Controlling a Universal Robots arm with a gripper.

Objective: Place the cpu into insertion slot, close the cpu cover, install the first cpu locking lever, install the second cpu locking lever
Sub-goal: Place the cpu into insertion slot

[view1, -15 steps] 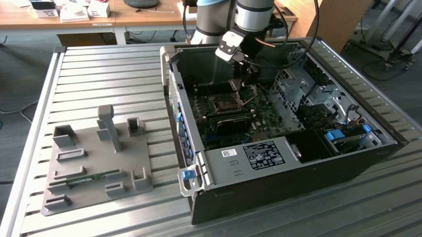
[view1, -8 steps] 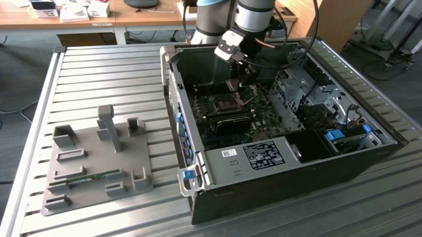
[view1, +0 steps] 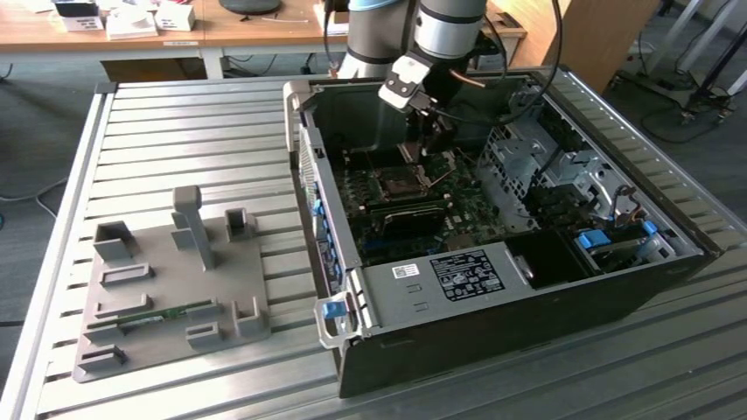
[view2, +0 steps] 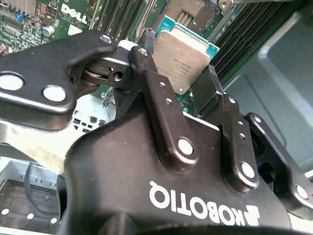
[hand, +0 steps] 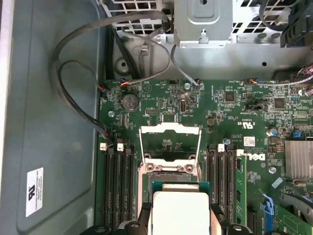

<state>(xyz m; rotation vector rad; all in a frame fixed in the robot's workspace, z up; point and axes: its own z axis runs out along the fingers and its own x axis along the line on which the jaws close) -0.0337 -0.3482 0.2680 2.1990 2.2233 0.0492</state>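
The cpu (view2: 183,51), a small square chip with a silver-grey top and a green rim, sits between my gripper's (view2: 178,73) black fingers (view2: 149,73), which are shut on its two opposite edges. In the first wrist view the cpu (hand: 180,210) hangs over the near edge of the insertion slot (hand: 168,168), hiding part of it. The cpu cover (hand: 169,128) stands swung up and open beyond the slot. In the exterior view my gripper (view1: 440,171) reaches down inside the computer case, just above the insertion slot (view1: 397,185) on the green board.
Black memory slots (hand: 118,186) flank the socket on both sides. Cables (hand: 73,73) loop along the case wall, and a metal drive cage (hand: 203,22) stands past the board. A finned heatsink (hand: 298,159) sits to one side. A grey fixture plate (view1: 164,289) lies on the slatted table.
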